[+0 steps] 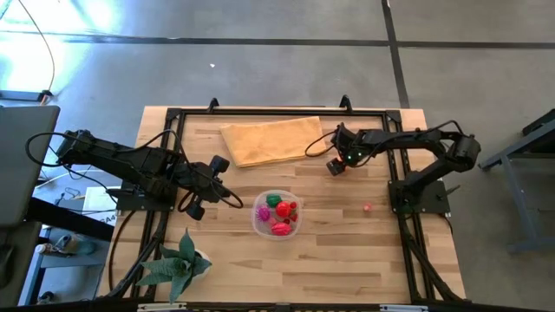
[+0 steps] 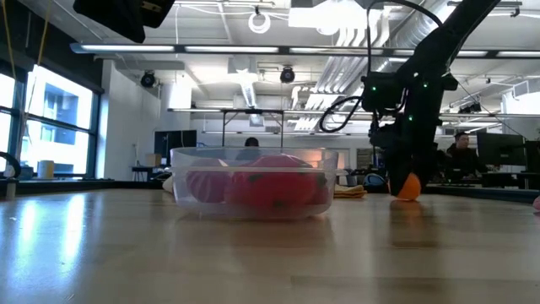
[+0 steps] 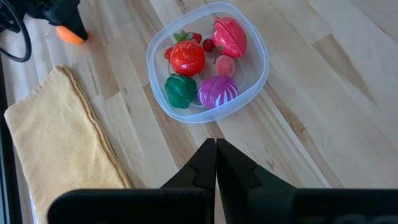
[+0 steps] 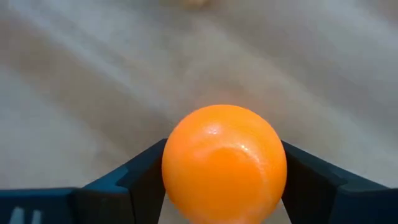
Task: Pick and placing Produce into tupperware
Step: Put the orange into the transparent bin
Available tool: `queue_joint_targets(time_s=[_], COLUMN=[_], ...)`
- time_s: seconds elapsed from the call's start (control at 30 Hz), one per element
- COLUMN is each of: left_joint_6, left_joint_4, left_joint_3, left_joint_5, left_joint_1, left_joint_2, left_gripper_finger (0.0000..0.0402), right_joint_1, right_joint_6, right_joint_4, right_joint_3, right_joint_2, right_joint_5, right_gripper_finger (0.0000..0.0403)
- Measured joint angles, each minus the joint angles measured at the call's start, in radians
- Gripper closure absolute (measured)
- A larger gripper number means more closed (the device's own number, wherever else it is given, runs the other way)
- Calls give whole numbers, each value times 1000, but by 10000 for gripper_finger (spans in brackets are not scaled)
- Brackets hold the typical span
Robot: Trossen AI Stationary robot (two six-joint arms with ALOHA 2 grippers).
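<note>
The clear round tupperware (image 1: pixel 257 224) sits mid-table and holds several toy pieces: a red tomato (image 3: pixel 187 57), a green one (image 3: pixel 180 91), a magenta one (image 3: pixel 218 91) and a red-pink one (image 3: pixel 229 35). My right gripper (image 1: pixel 334 167) is far right of the tupperware, by the tan cloth's right end, shut on an orange ball (image 4: pixel 224 162). My left gripper (image 3: pixel 216 155) is shut and hovers left of the tupperware. A small pink piece (image 1: pixel 368 208) lies alone on the table to the right. My right gripper pinches the orange ball (image 2: pixel 407 187) between its two fingers (image 4: pixel 140 177), one on each side at its widest part. The fingers come from above, pointing down. The ball sits low at the table; whether it is lifted clear cannot be told.
A folded tan cloth (image 1: pixel 269 139) lies at the far side of the table, close to my right gripper. A green spiky plant (image 1: pixel 178 264) stands at the near left corner. Bare wood lies near and right of the tupperware.
</note>
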Motion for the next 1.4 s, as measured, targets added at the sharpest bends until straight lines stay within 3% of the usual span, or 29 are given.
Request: queue_joint_targets(time_s=[0.2,0.43,0.67,0.87,1.13,1.4], left_joint_6=[0,0,0,0,0,0], left_joint_4=[0,0,0,0,0,0], left_joint_3=[0,0,0,0,0,0], left_joint_5=[0,0,0,0,0,0], left_joint_1=[0,0,0,0,0,0], left_joint_2=[0,0,0,0,0,0], left_gripper_finger=[399,399,399,399,399,399], right_joint_1=[5,72,207,368,618,725], right_joint_6=[-55,-114,-130,-79,25,6], right_joint_4=[-123,-273,-338,-334,-229,-167], right_joint_3=[115,373,681,866,878,848], right_joint_2=[0,-2,-2,-2,34,280], right_joint_5=[-90,-101,-94,1,164,197], right_gripper_finger=[157,157,157,157,157,157])
